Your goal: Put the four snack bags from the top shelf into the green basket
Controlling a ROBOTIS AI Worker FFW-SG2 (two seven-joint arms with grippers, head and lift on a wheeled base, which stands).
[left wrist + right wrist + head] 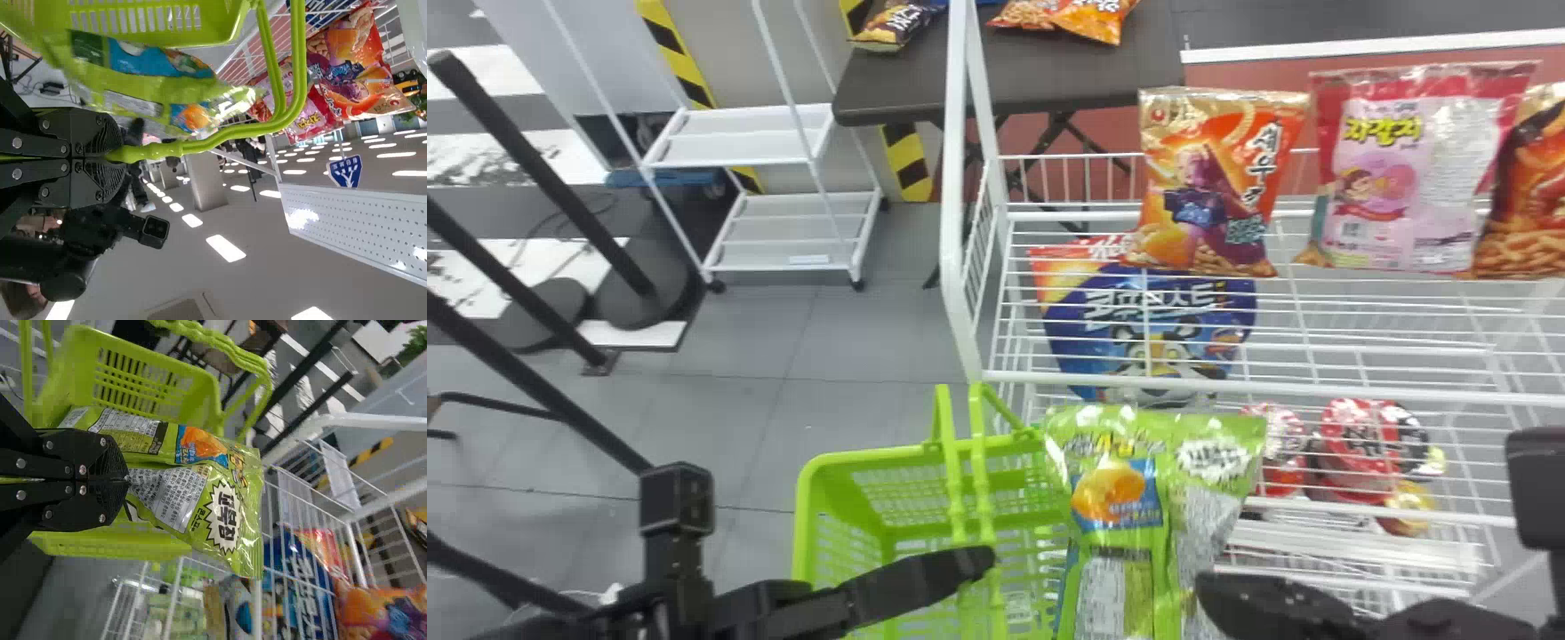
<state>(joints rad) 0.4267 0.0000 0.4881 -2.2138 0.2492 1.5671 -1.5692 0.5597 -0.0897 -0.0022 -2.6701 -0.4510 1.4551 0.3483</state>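
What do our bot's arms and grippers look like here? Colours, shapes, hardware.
Left arm and right arm: black, each with a boxy, round-cornered black block. Left gripper and right gripper: matte black, straight links with pale round screw heads, leading to flat fingers with curved outer edges and fine ribbing. No markings that I can make out.

Boxy lime-green plastic basket [871, 457] is showing a slotted lattice. Tall lime-green foil bag [1169, 498] is carrying a blue-and-orange patch, white starburst — rectangular pink foil bag [1396, 169] is sporting red edges. Long yellow-and-black strip [679, 58] is running diagonal stripes.
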